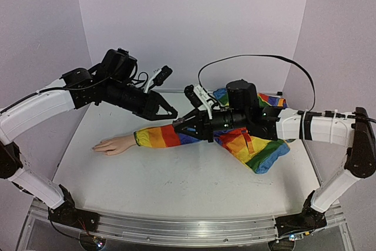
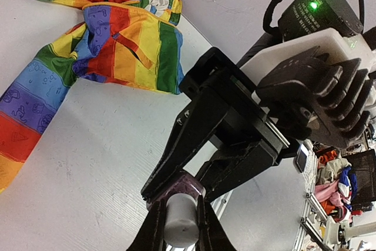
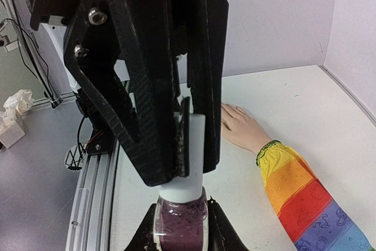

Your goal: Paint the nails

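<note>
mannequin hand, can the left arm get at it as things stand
Probably not yet: left pincer is shut on the cap of the bottle the right pincer holds, though nothing covers the hand.

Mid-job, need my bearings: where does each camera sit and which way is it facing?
Top external: above and behind the bases, facing down at the table; shows both arms, left gripper, right gripper, mannequin hand.
Left wrist: on the left arm, looking past its own fingers at the cap and sleeve.
Right wrist: on the right arm, looking past its own fingers at the bottle and hand.
Shared: both wrist views show the cap.
</note>
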Action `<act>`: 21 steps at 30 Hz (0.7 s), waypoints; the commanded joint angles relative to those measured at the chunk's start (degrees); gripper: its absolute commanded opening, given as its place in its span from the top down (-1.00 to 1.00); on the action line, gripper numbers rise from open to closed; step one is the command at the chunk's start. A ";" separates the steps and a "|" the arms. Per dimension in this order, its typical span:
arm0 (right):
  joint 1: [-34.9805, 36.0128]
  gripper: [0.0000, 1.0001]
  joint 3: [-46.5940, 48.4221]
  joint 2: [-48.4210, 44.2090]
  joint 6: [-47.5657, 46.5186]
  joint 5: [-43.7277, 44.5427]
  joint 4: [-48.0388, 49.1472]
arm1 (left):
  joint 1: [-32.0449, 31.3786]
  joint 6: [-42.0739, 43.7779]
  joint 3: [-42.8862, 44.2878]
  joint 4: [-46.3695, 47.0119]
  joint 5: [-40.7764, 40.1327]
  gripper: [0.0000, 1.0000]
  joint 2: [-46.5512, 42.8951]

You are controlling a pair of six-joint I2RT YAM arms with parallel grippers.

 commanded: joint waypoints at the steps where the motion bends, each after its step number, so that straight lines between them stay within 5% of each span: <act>1: 0.01 1.00 1.24 0.26 -1.01 0.13 2.64 | 0.22 0.30 3.70 0.35 -1.63 1.00 -0.67; 21: 0.02 1.00 0.43 0.71 -0.91 1.19 3.37 | 0.32 1.15 3.46 -0.19 -3.56 1.00 -2.97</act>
